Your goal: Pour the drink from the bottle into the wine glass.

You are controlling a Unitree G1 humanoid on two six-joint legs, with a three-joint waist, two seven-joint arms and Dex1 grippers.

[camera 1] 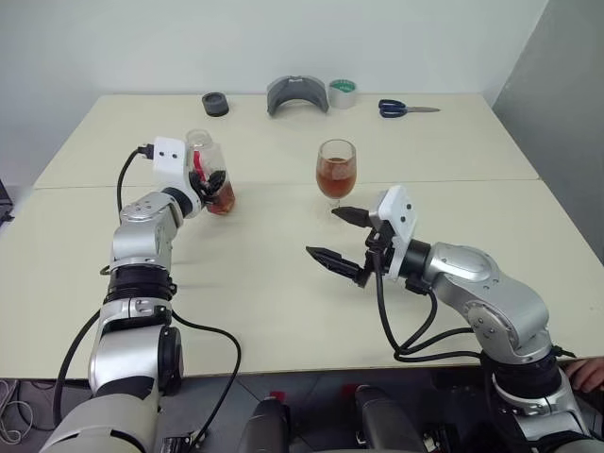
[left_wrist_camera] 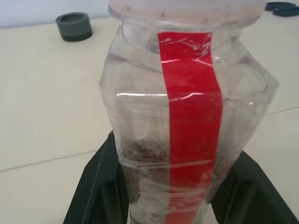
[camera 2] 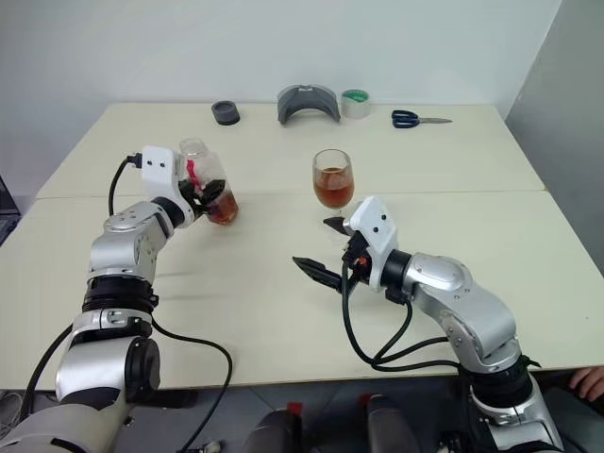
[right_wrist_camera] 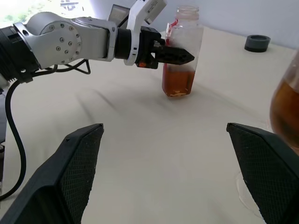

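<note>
Fig.: two arms over a cream table (camera 1: pixel 283 311), seen from the head camera.

L tool (camera 1: pixel 211 182): fingers closed on the bottle (camera 1: pixel 212 175), gripping it at its lower half. Bottle stands upright w/ its base on or just above the table; contact can't be told. Its mouth is open, no cap on. A red label strip (left_wrist_camera: pixel 191 126) runs down the side facing the L wrist camera. A low layer of reddish-brown drink (right_wrist_camera: pixel 177 83) sits in the bottle's bottom part, below the tool's fingers (right_wrist_camera: pixel 175 55).

R tool (camera 1: pixel 343 237): fingers spread wide apart, holding nothing, pointing twd the L arm, well above the table. Wine glass (camera 1: pixel 337 172) stands upright just beyond the R tool's far finger, close to it but not touching. Its bowl is about half full of the same tea-coloured liquid. Glass lies well to the R of the L tool, w/ bare table between it and the bottle.

Far edge of table, well beyond both tools: dark round cap-like object (camera 1: pixel 215 104), grey curved piece (camera 1: pixel 297 95), roll of tape (camera 1: pixel 343 92), blue-handled scissors (camera 1: pixel 406 109).

A person's hand (camera 1: pixel 587 373) shows at the near R corner, behind the R arm.
</note>
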